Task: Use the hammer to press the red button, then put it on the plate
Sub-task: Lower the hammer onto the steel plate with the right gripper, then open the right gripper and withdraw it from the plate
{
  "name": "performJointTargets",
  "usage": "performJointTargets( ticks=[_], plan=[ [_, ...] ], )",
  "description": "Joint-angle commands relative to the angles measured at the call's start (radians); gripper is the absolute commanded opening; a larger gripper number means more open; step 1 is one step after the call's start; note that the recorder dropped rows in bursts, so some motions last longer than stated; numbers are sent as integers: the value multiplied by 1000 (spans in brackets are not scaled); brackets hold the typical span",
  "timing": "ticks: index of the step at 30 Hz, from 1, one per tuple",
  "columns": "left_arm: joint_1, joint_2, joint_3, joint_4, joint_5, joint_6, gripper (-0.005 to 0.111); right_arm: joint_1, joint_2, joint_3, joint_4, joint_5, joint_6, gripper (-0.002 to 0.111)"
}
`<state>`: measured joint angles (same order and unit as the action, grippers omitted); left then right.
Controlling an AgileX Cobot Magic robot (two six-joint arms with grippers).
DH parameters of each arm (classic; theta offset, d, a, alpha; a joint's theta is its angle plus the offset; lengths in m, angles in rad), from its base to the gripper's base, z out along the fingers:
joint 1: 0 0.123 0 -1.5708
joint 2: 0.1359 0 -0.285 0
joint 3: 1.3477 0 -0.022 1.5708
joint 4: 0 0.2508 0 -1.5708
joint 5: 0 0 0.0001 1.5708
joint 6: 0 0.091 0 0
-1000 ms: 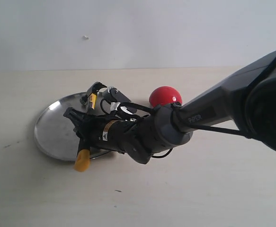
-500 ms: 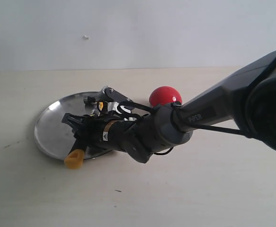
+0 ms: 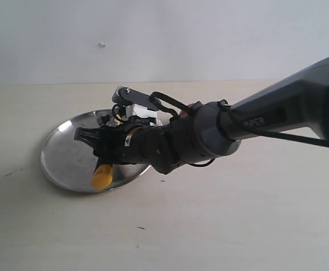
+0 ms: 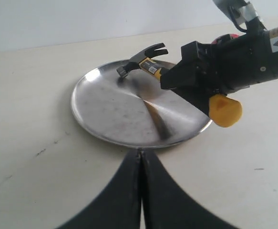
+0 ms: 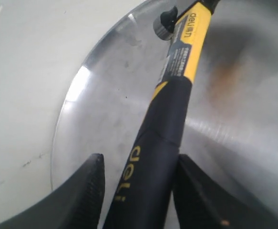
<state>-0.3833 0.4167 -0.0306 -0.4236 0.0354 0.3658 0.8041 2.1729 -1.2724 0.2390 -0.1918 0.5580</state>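
The hammer (image 3: pixel 102 178) lies slanted over the silver plate (image 3: pixel 62 152). Its dark head (image 4: pixel 141 59) is down at the plate's far rim, and its yellow end (image 4: pixel 224 109) sticks out past the near rim. My right gripper (image 3: pixel 88 136) is part open around the black handle (image 5: pixel 167 119), one finger on each side, over the plate (image 5: pixel 105 95). The red button (image 3: pixel 195 104) is almost hidden behind the right arm, and only a red sliver (image 4: pixel 227 39) shows. My left gripper (image 4: pixel 139 151) is shut on nothing, well above the table just short of the plate's near rim (image 4: pixel 129 143).
The right arm (image 3: pixel 277 118) stretches across the table from the right, over the button's spot. A pale wall (image 3: pixel 153 39) stands behind the beige table (image 3: pixel 237 214).
The right gripper and hammer shifted over the plate. The yellow end swung left, then back right and higher in the picture. The arm now covers most of the red button.
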Motion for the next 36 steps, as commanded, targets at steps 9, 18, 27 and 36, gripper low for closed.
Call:
performJointTargets(
  ticks=[9, 18, 27, 36],
  plan=[
    [2, -8, 3, -3, -3, -4, 0, -2, 27, -12, -1, -65, -36, 44],
    [2, -8, 3, -3, -3, -2, 0, -2, 27, -12, -1, -43, -36, 49],
    [2, -8, 3, -3, -3, -2, 0, -2, 22, -12, -5, -43, -41, 68],
    [2, -8, 3, -3, -3, -2, 0, -56, -200, -12, -13, 126, -188, 56]
  ],
)
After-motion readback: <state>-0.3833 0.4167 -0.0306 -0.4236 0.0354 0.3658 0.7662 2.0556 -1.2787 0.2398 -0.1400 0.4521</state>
